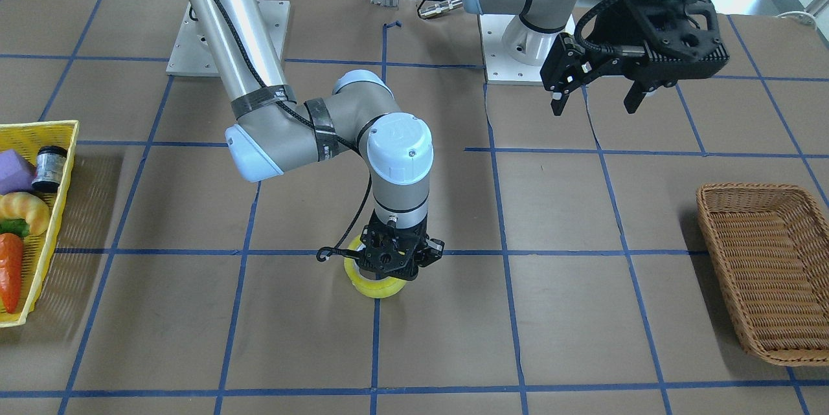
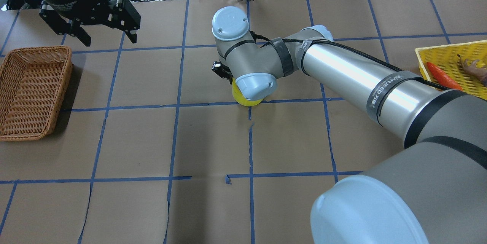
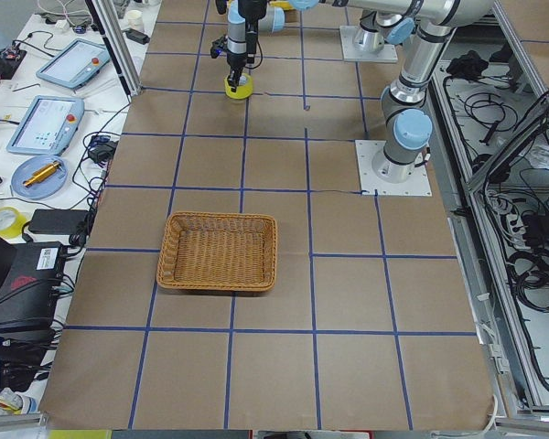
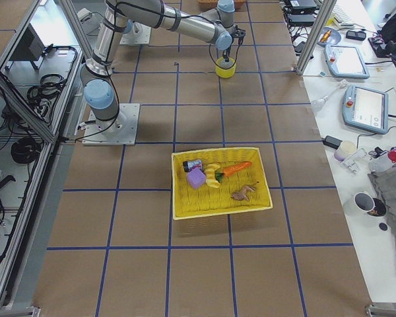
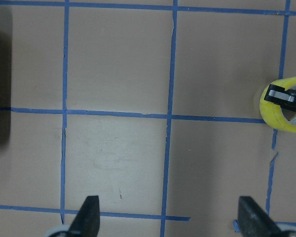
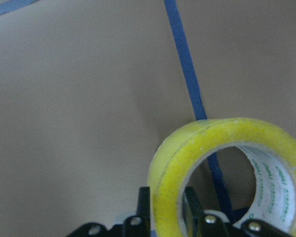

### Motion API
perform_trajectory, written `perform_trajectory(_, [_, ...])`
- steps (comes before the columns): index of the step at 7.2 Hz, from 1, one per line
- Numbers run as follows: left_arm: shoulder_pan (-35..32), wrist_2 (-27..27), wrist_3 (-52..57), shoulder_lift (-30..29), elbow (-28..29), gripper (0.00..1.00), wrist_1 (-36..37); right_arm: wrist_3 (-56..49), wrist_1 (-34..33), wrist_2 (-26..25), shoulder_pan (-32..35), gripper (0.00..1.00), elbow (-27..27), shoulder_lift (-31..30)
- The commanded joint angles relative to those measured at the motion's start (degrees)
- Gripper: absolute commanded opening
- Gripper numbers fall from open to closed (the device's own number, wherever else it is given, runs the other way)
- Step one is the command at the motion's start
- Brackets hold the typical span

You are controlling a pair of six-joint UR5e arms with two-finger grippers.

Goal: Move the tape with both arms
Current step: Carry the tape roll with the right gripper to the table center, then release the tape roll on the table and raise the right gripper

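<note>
the tape (image 1: 381, 287), a thick yellow translucent roll, lies with its hole upward near the middle of the table, at a crossing of the blue grid lines. the right gripper (image 1: 392, 265) stands straight down over it. the right wrist view shows its jaws opening at the roll's wall, one finger (image 6: 144, 203) outside and the other inside the pale core. whether the roll sits on the brown paper or hangs just clear of it i cannot tell.

the left gripper (image 2: 109, 39) hangs high above the table, well apart from the tape, with its jaws spread wide and nothing between them. the wicker basket (image 2: 38, 48) lies near it at the table's left end.

judging by this, the step in hand is the first pick: the right arm is letting go of the roll and the hand-over is not yet done. the next move calls for a fresh grip and a straight lift, then carrying the roll toward the left gripper and turning it so a free stretch of wall faces those open jaws. the pinch on one side could let the roll swing, so a slow lift seems wise.
</note>
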Motion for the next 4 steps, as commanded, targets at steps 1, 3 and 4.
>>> perform_trajectory(1, [-0.1, -0.1, 0.6, -0.4, 0.2, 1.00, 0.0, -0.1, 0.7, 0.4, -0.9, 1.00, -0.8, -3.2])
perform_trajectory(3, [0.5, -0.1, 0.9, -0.4, 0.1, 1.00, 0.0, -3.8, 7.3, 0.4, -8.0, 1.00, -0.8, -9.6])
perform_trajectory(4, [0.3, -0.2, 0.1, -2.1, 0.2, 1.00, 0.4, -13.6, 12.4, -0.2, -13.7, 1.00, -0.5, -14.3])
